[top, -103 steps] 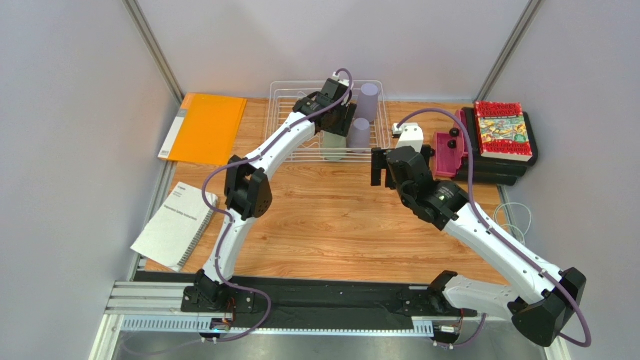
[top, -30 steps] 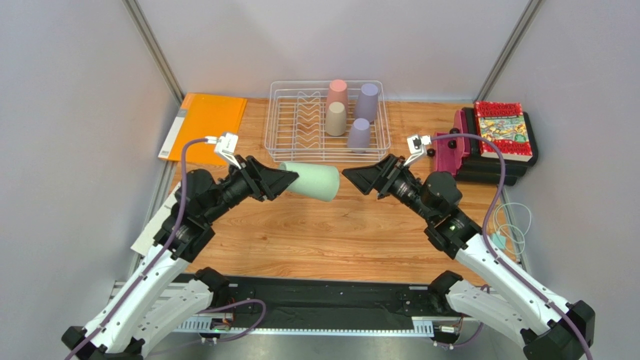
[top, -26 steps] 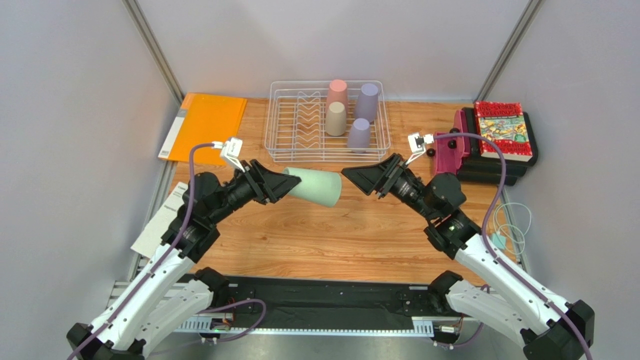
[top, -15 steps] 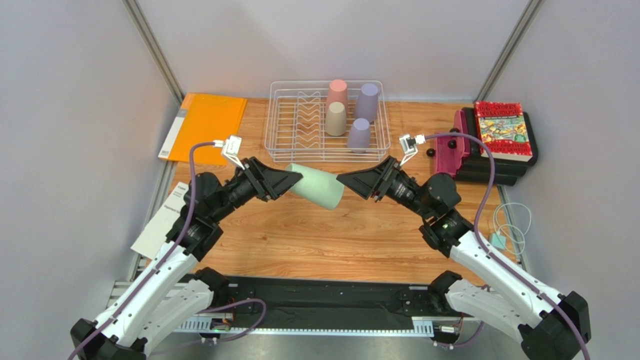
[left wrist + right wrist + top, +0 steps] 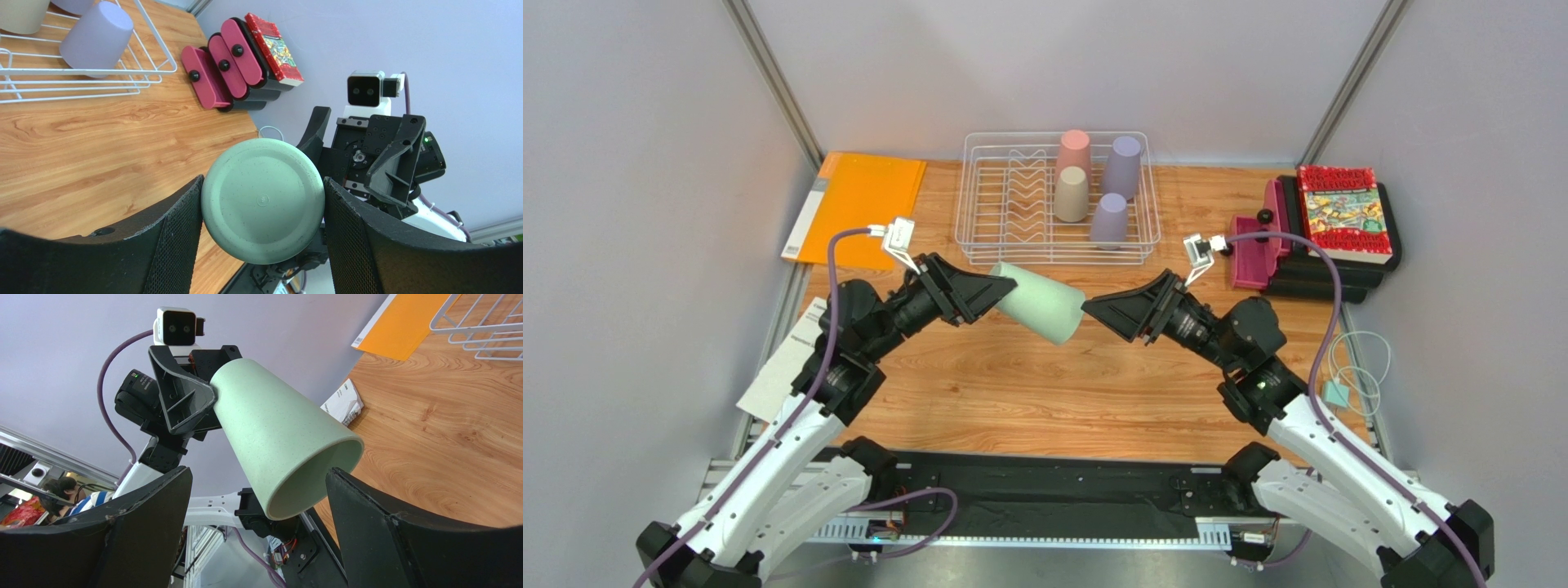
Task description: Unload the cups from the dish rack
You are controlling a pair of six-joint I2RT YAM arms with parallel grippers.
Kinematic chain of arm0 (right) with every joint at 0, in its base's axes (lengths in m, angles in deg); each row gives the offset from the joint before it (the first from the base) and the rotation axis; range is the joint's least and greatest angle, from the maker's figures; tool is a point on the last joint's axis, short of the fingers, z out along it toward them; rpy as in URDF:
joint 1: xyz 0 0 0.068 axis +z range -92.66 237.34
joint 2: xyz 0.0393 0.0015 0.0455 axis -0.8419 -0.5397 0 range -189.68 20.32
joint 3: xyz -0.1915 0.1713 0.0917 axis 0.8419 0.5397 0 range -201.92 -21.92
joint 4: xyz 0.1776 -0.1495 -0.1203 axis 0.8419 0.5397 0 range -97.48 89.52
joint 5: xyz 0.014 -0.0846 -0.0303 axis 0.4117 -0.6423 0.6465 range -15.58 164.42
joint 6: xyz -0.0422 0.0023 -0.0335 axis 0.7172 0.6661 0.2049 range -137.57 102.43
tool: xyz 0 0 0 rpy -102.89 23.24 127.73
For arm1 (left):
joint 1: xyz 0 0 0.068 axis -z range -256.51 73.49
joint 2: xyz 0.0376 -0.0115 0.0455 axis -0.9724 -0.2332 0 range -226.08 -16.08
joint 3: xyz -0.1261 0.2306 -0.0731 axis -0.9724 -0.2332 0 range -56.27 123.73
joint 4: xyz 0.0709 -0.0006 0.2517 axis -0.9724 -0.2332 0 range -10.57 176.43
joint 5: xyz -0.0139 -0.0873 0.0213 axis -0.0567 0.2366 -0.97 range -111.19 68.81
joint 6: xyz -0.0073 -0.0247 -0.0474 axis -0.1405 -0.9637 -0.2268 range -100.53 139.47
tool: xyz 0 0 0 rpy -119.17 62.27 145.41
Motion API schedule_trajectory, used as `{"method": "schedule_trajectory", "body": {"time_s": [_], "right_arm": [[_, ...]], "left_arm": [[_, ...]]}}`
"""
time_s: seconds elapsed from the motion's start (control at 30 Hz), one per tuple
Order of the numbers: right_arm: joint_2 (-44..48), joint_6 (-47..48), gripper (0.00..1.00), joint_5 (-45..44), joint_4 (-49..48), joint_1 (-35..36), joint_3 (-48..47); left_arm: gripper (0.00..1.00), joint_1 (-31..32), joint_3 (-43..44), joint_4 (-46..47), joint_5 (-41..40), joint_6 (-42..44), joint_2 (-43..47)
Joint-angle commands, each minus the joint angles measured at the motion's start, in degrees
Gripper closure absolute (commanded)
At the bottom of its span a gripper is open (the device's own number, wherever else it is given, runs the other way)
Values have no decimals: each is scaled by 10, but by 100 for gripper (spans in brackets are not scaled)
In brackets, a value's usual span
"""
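L gripper (image 5: 1004, 297) pinching green cup (image 5: 1048, 310), base hidden top-down, R gripper (image 5: 1095, 314) spread at rim

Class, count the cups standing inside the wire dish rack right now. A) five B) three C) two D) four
D: the pink cup, beige cup and two lavender cups stand in the rack; the green cup is outside, in the left gripper.

book cover (image 5: 1342, 208) lettering blurred, seemingly nothing legible
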Motion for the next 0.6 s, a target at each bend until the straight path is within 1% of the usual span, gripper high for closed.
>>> {"method": "schedule_trajectory", "body": {"time_s": [0.0,0.2,0.33,0.57], "right_arm": [[20,8,14,5,10,-3,9],[-21,-34,15,21,-54,2,29],[-52,-34,16,23,-76,14,17],[-109,-38,23,25,-130,29,-13]], "left_arm": [[100,-3,20,9,-2,7,11],[100,-3,8,25,2,-8,12],[100,-3,7,30,2,-13,11],[100,-3,-8,52,14,-24,5]]}}
